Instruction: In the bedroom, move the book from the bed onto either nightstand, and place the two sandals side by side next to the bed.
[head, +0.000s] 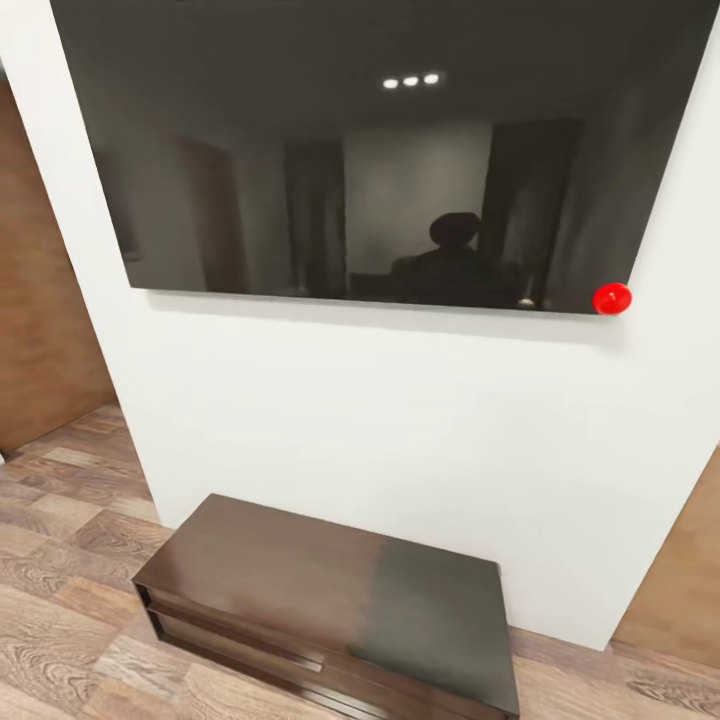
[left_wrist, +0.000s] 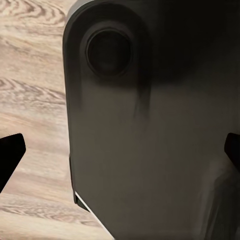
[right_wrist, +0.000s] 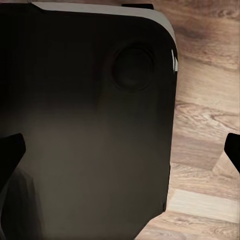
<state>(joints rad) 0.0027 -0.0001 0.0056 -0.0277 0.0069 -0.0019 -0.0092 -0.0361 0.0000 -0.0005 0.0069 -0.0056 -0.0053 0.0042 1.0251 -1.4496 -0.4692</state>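
The robot faced a white wall (head: 400, 420) carrying a large dark screen (head: 380, 150) with a red knob (head: 612, 298) at its lower corner, above a long, low dark-brown TV cabinet (head: 330, 600) on the wood-plank floor (head: 60, 620). Both wrist cameras looked down past the robot's own dark-grey base (left_wrist: 150, 140); the left gripper (left_wrist: 120, 152) and right gripper (right_wrist: 120, 152) each stood with black fingertips (left_wrist: 11, 150) spread wide, holding nothing. Where the book, sandals, bed and nightstand lay could not be told.

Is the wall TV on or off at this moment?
Off: the TV screen is dark and shows reflections of ceiling lights and a dim silhouette, above the low dark cabinet.
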